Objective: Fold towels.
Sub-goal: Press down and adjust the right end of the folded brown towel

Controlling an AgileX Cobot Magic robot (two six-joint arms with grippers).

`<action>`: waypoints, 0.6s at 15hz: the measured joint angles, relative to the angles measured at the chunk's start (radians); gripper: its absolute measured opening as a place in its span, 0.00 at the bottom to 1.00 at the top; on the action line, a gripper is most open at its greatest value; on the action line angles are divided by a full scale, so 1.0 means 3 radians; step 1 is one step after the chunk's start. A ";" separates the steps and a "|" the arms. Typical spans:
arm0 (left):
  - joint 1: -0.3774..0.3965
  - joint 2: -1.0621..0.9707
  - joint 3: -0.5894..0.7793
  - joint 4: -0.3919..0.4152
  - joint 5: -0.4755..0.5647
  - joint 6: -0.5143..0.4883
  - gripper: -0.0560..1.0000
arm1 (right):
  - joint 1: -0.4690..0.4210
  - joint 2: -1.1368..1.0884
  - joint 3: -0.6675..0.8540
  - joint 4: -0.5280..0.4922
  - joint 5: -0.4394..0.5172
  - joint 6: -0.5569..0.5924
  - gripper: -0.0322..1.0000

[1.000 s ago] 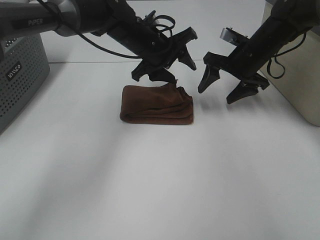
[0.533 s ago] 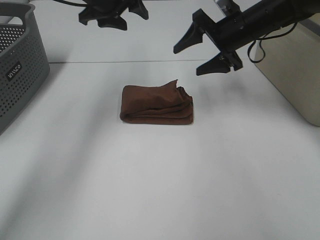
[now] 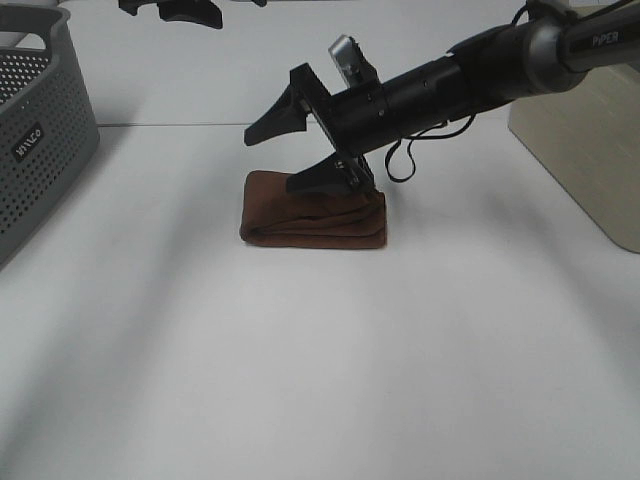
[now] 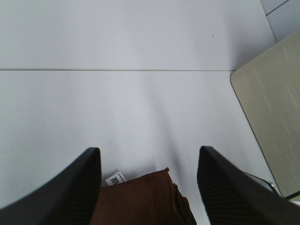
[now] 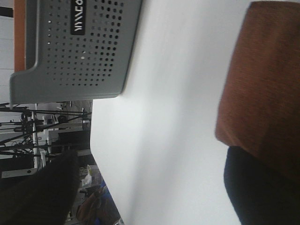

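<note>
Since a moment ago the right gripper [image 3: 297, 148] has swung from the upper right across to the centre, fingers spread wide and grasping nothing, just over the folded towel [image 3: 313, 211] unmoved mid-tabletop [image 3: 320, 360], while the left gripper [image 3: 170, 8], fingers apart and empty, has withdrawn to the top edge.

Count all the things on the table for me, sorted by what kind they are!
Brown towel: 1
Grey basket: 1
Beige box: 1
Total: 3
</note>
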 joint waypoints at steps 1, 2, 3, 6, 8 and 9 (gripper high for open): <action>0.0000 0.0000 0.0000 0.0010 0.0040 0.0000 0.60 | -0.0013 0.0030 0.0000 -0.0017 0.0000 0.0007 0.80; 0.0000 0.0000 0.0000 0.0033 0.0103 0.0000 0.60 | -0.0093 0.0100 0.0000 -0.0147 0.0000 0.0070 0.79; 0.0000 0.0000 0.0000 0.0040 0.0113 0.0000 0.60 | -0.0133 0.0100 0.0000 -0.0253 0.0000 0.0093 0.79; 0.0000 0.0000 0.0000 0.0073 0.0123 0.0000 0.60 | -0.0283 0.0103 0.0000 -0.0373 0.0167 0.0163 0.79; 0.0000 0.0000 0.0000 0.0080 0.0153 0.0000 0.60 | -0.0400 0.0103 0.0000 -0.0383 0.0270 0.0167 0.79; 0.0000 0.0000 0.0000 0.0087 0.0183 0.0000 0.60 | -0.0450 0.0103 0.0000 -0.0400 0.0317 0.0170 0.79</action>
